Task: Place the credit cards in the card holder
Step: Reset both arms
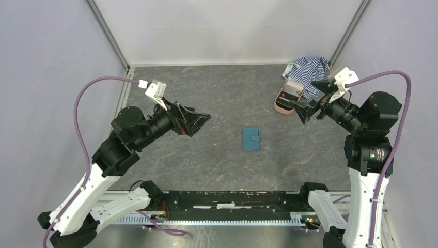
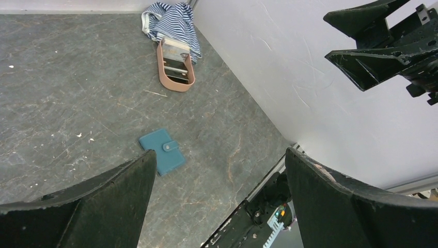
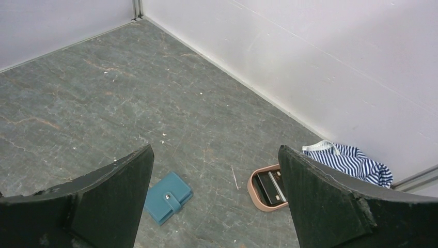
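The teal card holder [image 1: 251,139] lay shut, snap tab up, mid-table [image 1: 217,93], between the two arms. The left fingers [image 1: 198,119] and right fingers [image 1: 302,110] hung spread wide above the table, gripping nothing. At the far right, dark credit cards [image 3: 269,187] sat in a pink oval case [image 1: 287,98], which touched a blue-and-white striped cloth [image 1: 310,70].

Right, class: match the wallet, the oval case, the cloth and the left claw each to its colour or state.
Things:
1. wallet
2. oval case
3. cloth
4. left claw

Colour or state:
A. blue and white stripes
B. open, in the air, holding nothing
C. teal, folded shut
D. pink rim, flat things inside

Pairs: 1-C, 2-D, 3-A, 4-B
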`<state>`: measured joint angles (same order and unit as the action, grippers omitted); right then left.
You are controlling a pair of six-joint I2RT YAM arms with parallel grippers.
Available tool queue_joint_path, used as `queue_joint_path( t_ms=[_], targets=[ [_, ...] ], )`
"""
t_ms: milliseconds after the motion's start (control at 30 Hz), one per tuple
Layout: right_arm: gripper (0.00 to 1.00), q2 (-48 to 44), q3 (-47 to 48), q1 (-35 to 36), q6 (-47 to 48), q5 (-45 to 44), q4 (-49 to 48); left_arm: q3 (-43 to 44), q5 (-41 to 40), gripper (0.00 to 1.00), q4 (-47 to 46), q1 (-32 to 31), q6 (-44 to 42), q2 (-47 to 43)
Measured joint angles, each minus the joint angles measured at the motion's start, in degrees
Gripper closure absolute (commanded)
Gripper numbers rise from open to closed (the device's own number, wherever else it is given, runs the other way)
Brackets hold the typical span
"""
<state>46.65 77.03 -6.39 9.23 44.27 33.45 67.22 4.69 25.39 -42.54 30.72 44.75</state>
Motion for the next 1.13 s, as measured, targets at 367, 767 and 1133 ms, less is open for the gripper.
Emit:
queue_joint_path(
  t_ms=[367,767,1133],
  targets=[
    [0.02,0.00,0.00,-0.11,-0.24,1.25,-0.15,-0.61,0.00,0.00,-0.22,0.00,0.02,-0.68],
    [0.02,-0.11,-0.04,-0.48,-0.20,1.99,-0.20,-1.75,0.07,0.00,-0.55,0.00,0.04,-1.01],
    [0.02,-0.07,-0.59,-1.11,-0.20,2.05,-0.83,-2.08,0.24,0.00,-0.68,0.00,0.04,-1.36]
  ],
)
